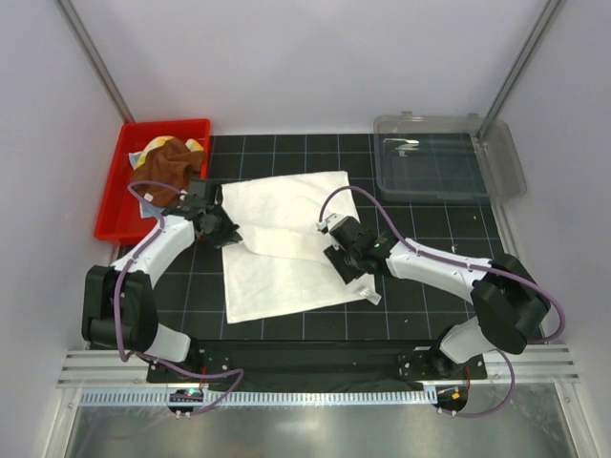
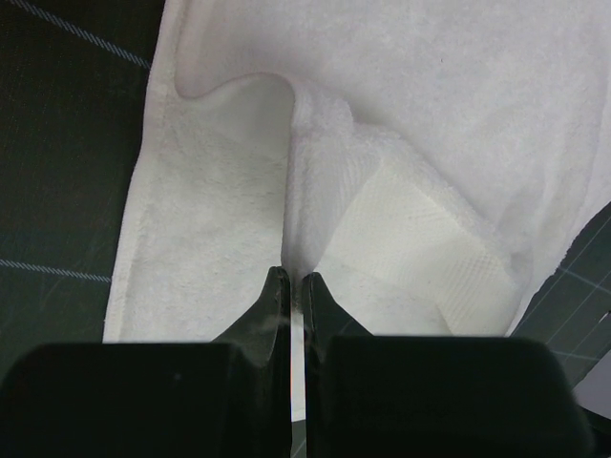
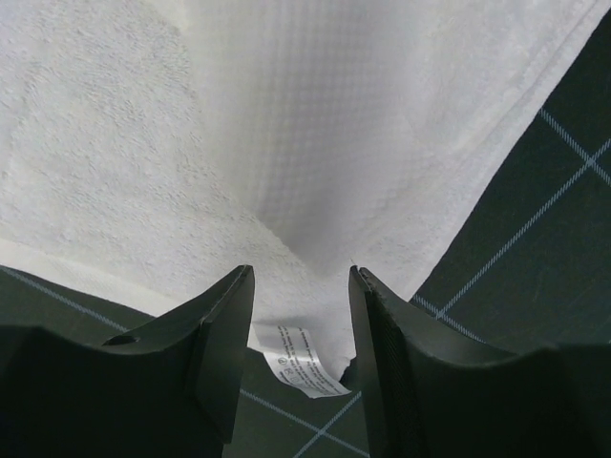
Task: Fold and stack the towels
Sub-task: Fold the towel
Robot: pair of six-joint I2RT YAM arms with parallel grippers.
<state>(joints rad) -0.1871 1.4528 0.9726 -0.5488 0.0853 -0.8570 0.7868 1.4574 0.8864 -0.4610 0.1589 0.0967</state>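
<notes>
The large white towel point(image 1: 286, 272) lies spread on the black grid mat, its far half partly folded over. My left gripper point(image 1: 225, 229) point(image 2: 289, 277) is shut on a raised pinch of that towel point(image 2: 430, 95) at its left edge. My right gripper point(image 1: 340, 252) point(image 3: 301, 272) stands open over the towel's point(image 3: 191, 124) right edge. Cloth and a care label point(image 3: 301, 364) lie between its spread fingers, unpinched. The rust-brown towel point(image 1: 172, 174) sits crumpled in the red bin, with a bit of the yellow towel point(image 1: 158, 145) behind it.
The red bin point(image 1: 113, 212) stands at the far left, just behind my left gripper. A clear plastic container point(image 1: 444, 157) sits at the far right. Bare mat point(image 1: 439, 229) lies between that container and the right arm.
</notes>
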